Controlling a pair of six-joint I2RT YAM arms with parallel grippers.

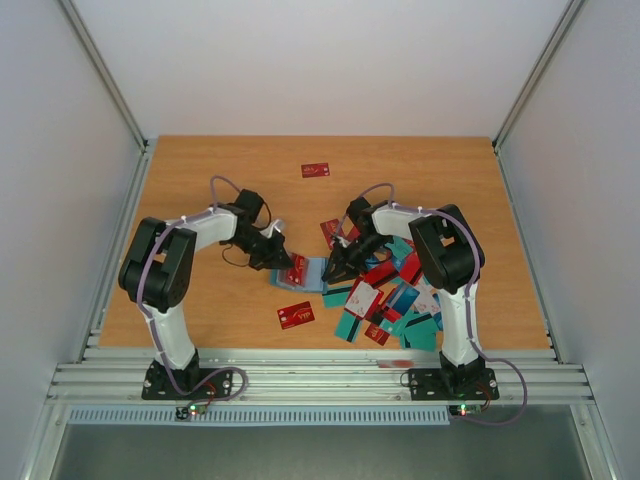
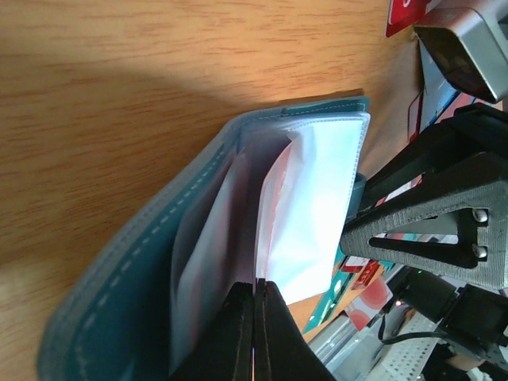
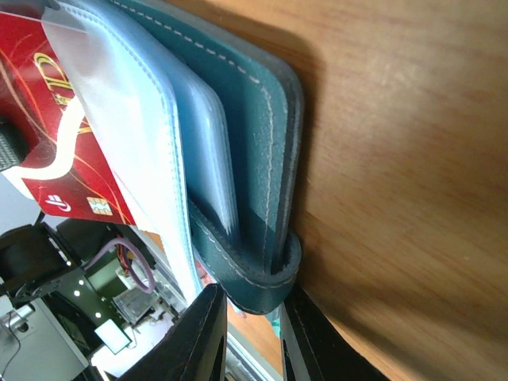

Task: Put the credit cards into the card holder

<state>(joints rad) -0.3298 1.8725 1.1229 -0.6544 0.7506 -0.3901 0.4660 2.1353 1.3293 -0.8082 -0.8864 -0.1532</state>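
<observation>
The teal card holder [image 1: 312, 272] lies open on the table between both grippers. My left gripper [image 2: 259, 284] is shut on one of its clear inner sleeves [image 2: 317, 206], beside the stitched teal cover [image 2: 119, 286]. My right gripper [image 3: 252, 295] is shut on the holder's folded teal edge [image 3: 258, 274]. A red credit card [image 3: 55, 143] shows partly under a clear sleeve. Several red, teal and white credit cards [image 1: 395, 300] are piled under the right arm. One red card [image 1: 295, 315] lies just in front of the holder, and another [image 1: 315, 170] lies far back.
The right gripper's black fingers [image 2: 429, 230] stand close to the holder in the left wrist view. The wooden table [image 1: 200, 180] is walled by white panels on three sides. A metal rail [image 1: 320, 380] runs along the near edge.
</observation>
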